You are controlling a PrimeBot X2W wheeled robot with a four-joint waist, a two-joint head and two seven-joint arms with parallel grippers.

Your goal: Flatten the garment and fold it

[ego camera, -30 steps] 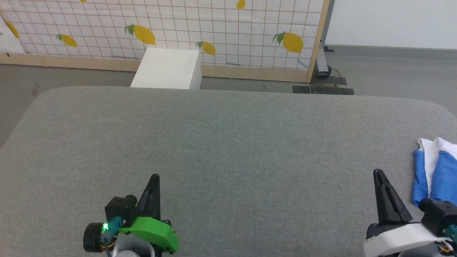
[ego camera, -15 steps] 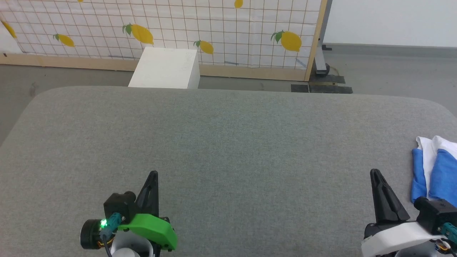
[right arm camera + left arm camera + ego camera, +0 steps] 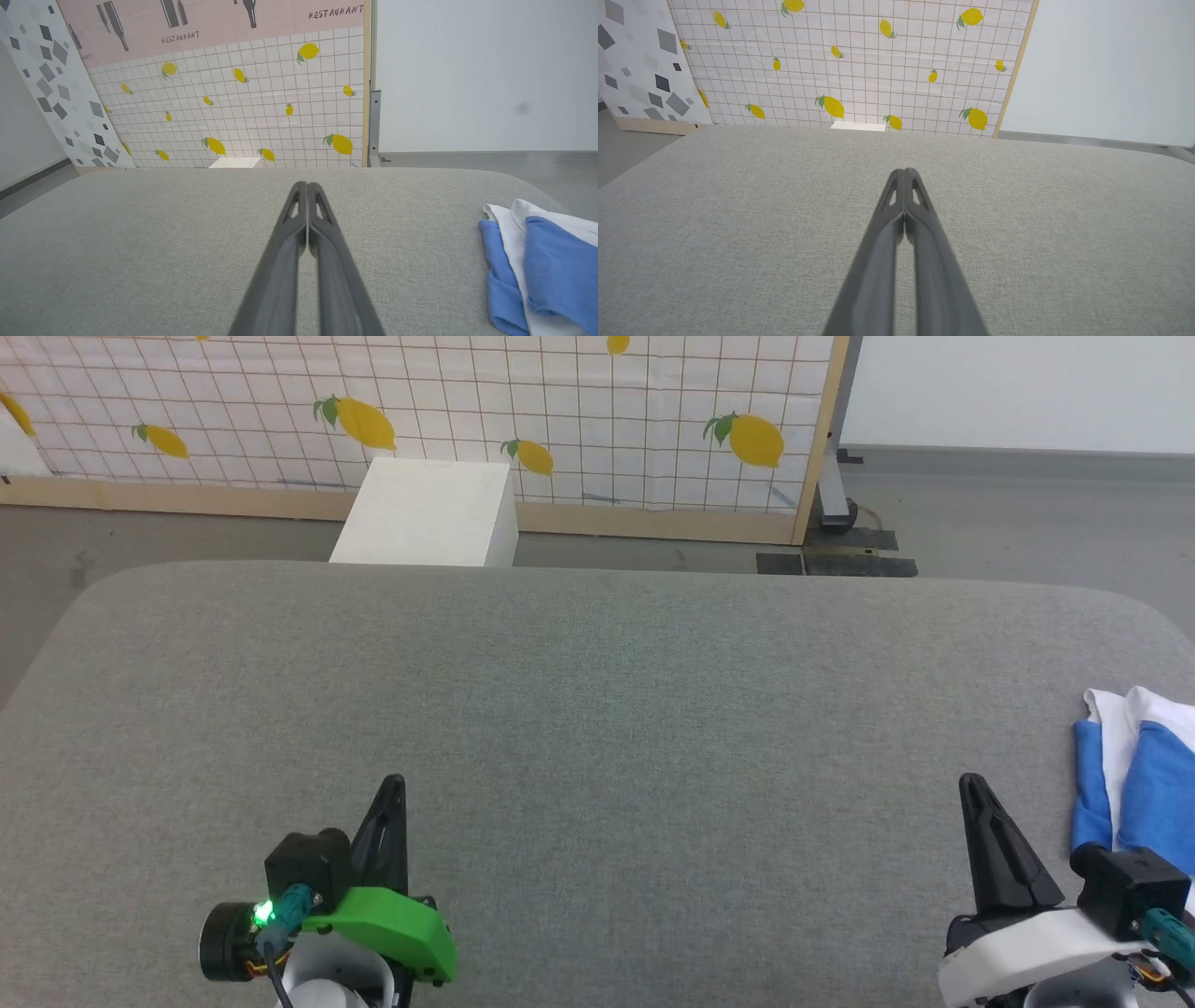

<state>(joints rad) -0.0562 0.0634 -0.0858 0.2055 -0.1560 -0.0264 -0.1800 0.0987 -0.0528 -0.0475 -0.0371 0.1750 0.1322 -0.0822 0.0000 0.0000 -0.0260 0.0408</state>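
While crumpled at table [image 3: 597,709] edge, blue-and-white garment [image 3: 1134,775]; left end effector [image 3: 396,782], right end effector [image 3: 967,780] closed, empty.

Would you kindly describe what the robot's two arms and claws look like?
The left claw and right claw each have two long, dark, tapering fingers with slotted tips. The left wrist carries a bright green cover, a lit green light and a left teal plug with a dark cable. The right wrist carries a white cover, a black block and a right teal plug.
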